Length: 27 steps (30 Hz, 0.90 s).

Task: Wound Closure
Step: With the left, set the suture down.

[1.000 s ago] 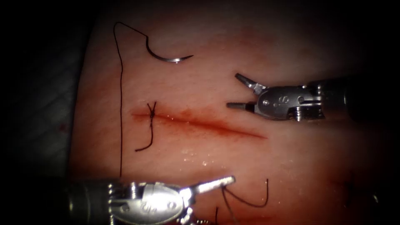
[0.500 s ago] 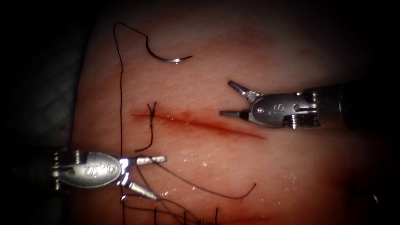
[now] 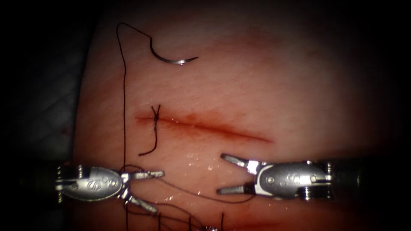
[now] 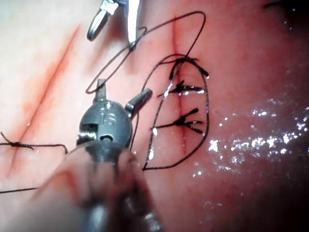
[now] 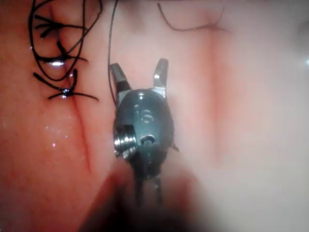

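The curved needle (image 3: pixel 173 57) lies free on the tissue (image 3: pixel 265 77), far above the left end of the cut (image 3: pixel 205 126), not in the tissue. Its thread (image 3: pixel 124 107) loops off the tail and runs down the left side. A knotted stitch (image 3: pixel 155 115) sits at the cut's left end. Below the cut, my left tool (image 3: pixel 156 191) stands open on the left and holds nothing. My right tool (image 3: pixel 221 174) stands open on the right, also empty. A loose strand (image 3: pixel 192 194) runs between them, passing under the right tool's lower jaw. The left tool (image 4: pixel 120 92) and the right tool (image 5: pixel 138 67) both show spread jaws.
Near the tools a second cut (image 4: pixel 181 104) carries several tied stitches with short tails, ringed by a loop of thread (image 4: pixel 206 116). Those stitches (image 5: pixel 63 92) lie beside the left tool. Red fluid stains the cut, and wet glints (image 3: pixel 199 160) lie below it.
The right tool has dropped from above the cut to below it, still open. The left tool swung left, opened its jaws and moved slightly up the picture. The loose strand trailed left with it.
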### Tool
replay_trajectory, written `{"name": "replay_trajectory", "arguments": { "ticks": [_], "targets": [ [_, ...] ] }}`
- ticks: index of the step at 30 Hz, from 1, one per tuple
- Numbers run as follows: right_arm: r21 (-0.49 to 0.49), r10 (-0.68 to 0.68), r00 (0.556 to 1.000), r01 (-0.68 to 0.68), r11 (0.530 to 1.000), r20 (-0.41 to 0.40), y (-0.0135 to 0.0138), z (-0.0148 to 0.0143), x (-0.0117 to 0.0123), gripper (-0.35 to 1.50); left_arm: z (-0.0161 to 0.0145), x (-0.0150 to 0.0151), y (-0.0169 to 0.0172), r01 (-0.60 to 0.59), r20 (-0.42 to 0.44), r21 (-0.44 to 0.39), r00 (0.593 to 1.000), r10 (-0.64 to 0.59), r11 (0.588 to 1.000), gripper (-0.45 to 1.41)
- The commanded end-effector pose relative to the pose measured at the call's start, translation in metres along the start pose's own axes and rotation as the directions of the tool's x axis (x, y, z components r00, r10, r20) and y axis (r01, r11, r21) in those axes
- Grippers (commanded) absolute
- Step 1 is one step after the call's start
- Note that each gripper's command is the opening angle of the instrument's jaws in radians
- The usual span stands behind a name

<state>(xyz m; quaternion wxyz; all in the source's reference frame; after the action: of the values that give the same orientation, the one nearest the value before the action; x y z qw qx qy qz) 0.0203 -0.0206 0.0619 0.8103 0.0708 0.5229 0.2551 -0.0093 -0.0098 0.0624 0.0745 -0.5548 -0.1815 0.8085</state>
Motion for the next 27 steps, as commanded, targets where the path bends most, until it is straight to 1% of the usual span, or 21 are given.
{"name": "replay_trajectory", "arguments": {
  "ticks": [1, 2, 3, 4, 7, 9, 13, 14, 16, 18, 20, 21, 23, 25, 27],
  "targets": [
    [0.028, 0.034, 0.999, -0.034, 0.999, -0.008, -0.0011, 0.0004, -0.0003, 1.08, 0.0007, -0.0002, 0.0001, 0.002, 0.001, 0.001, 1.0, -0.002, 1.0, 0.39],
    [0.046, 0.049, 0.999, -0.049, 0.998, -0.013, -0.0012, 0.0003, -0.0001, 1.09, 0.0007, 0.0, 0.0003, 0.003, 0.0, 0.0, 1.0, -0.003, 1.0, 0.37],
    [0.095, 0.09, 0.996, -0.088, 0.992, -0.014, -0.0013, -0.0004, 0.0002, 1.11, 0.0007, 0.0002, 0.0004, 0.004, 0.0, 0.0, 1.0, -0.004, 1.0, 0.37],
    [0.119, 0.094, 0.995, -0.091, 0.989, -0.017, -0.0012, -0.0008, 0.0005, 1.04, 0.0007, 0.0002, 0.0005, 0.004, -0.002, -0.002, 1.0, -0.004, 1.0, 0.37],
    [0.162, 0.107, 0.994, -0.102, 0.982, -0.021, -0.0009, -0.0018, 0.001, 1.04, 0.0007, 0.0003, 0.0006, 0.004, -0.001, -0.001, 1.0, -0.004, 1.0, 0.36],
    [0.18, 0.107, 0.994, -0.102, 0.978, -0.016, -0.0009, -0.0022, 0.0008, 1.04, 0.0007, 0.0005, 0.0007, 0.005, 0.0, 0.0, 1.0, -0.005, 1.0, 0.36],
    [0.2, 0.088, 0.996, -0.09, 0.976, 0.021, -0.0015, -0.0025, 0.0, 1.06, 0.0007, 0.0007, 0.0009, 0.006, 0.001, 0.002, 1.0, -0.006, 1.0, 0.34],
    [0.21, 0.095, 0.994, -0.103, 0.972, 0.046, -0.0019, -0.0024, -0.0007, 1.09, 0.0008, 0.0008, 0.001, 0.007, 0.0, 0.001, 1.0, -0.007, 1.0, 0.34],
    [0.232, 0.092, 0.994, -0.104, 0.967, 0.061, -0.0021, -0.0026, -0.0011, 1.04, 0.001, 0.0009, 0.001, 0.001, -0.001, 0.0, 1.0, -0.001, 1.0, 0.32],
    [0.236, 0.09, 0.994, -0.102, 0.966, 0.06, -0.0021, -0.0028, -0.0013, 1.04, 0.001, 0.0009, 0.001, 0.001, -0.001, 0.0, 1.0, -0.001, 1.0, 0.32],
    [0.252, 0.079, 0.993, -0.097, 0.963, 0.082, -0.0024, -0.0031, -0.0015, 1.15, 0.0009, 0.0008, 0.001, -0.017, -0.001, -0.002, 1.0, 0.017, 1.0, 0.32],
    [0.278, 0.057, 0.992, -0.087, 0.957, 0.114, -0.003, -0.0037, -0.0019, 1.15, 0.0006, 0.0008, 0.0009, -0.022, -0.002, -0.005, 1.0, 0.022, 1.0, 0.32],
    [0.299, 0.037, 0.99, -0.076, 0.951, 0.135, -0.0035, -0.0042, -0.0023, 1.08, 0.0002, 0.0007, 0.0005, -0.038, -0.003, -0.01, 0.999, 0.038, 0.999, 0.32],
    [0.31, 0.024, 0.989, -0.069, 0.948, 0.144, -0.004, -0.0044, -0.0027, 1.08, -0.0006, 0.0004, -0.0003, -0.039, 0.011, 0.003, 0.999, 0.039, 0.999, 0.31],
    [0.315, 0.016, 0.989, -0.062, 0.947, 0.147, -0.0044, -0.0045, -0.0031, 1.15, -0.0017, 0.0001, -0.0013, -0.045, 0.049, 0.034, 0.998, 0.043, 0.998, 0.31]
  ]
}}
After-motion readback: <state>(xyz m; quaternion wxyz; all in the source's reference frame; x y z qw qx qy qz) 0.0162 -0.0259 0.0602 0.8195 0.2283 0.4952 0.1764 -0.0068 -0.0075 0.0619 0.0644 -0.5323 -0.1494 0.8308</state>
